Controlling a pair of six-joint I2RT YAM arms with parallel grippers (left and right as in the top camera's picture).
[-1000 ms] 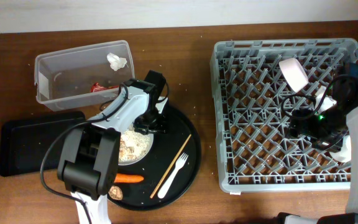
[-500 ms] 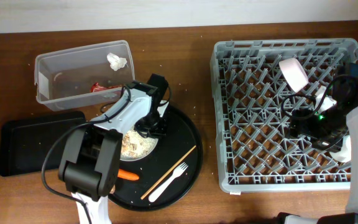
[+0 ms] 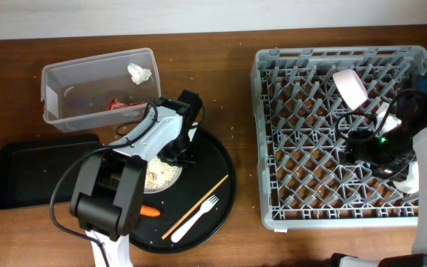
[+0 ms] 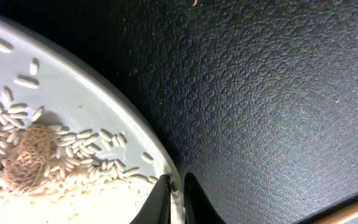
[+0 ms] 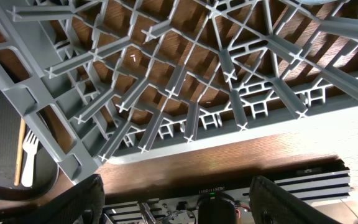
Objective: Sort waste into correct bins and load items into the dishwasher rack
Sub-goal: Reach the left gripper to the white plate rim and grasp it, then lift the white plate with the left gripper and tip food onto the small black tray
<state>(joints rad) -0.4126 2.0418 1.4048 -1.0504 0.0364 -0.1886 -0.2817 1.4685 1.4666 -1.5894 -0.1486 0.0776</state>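
My left gripper (image 3: 181, 153) is shut on the right rim of the white plate (image 3: 170, 180), which lies on the round black tray. In the left wrist view the fingertips (image 4: 161, 186) pinch the plate's edge (image 4: 104, 106). Rice-like food scraps (image 4: 73, 168) and a beige netted lump (image 4: 30, 155) lie on it. An orange carrot (image 3: 149, 211), a white fork (image 3: 191, 216) and a chopstick (image 3: 196, 208) rest on the same tray. My right gripper (image 3: 380, 156) hangs open and empty over the grey dishwasher rack (image 3: 273, 133). A pale pink bowl (image 3: 351, 87) leans in the rack.
The clear tub (image 3: 58, 93) at the back left holds a white tissue (image 3: 139, 73) and a red wrapper (image 3: 117, 104). A shallow black rectangular tray (image 3: 39, 170) lies at the left. The round black tray (image 3: 221, 170) sits between the tub and the rack.
The left gripper has closed on the plate's rim. The fork, chopstick and carrot on the round tray have shifted toward the lower left. The right arm has not moved.
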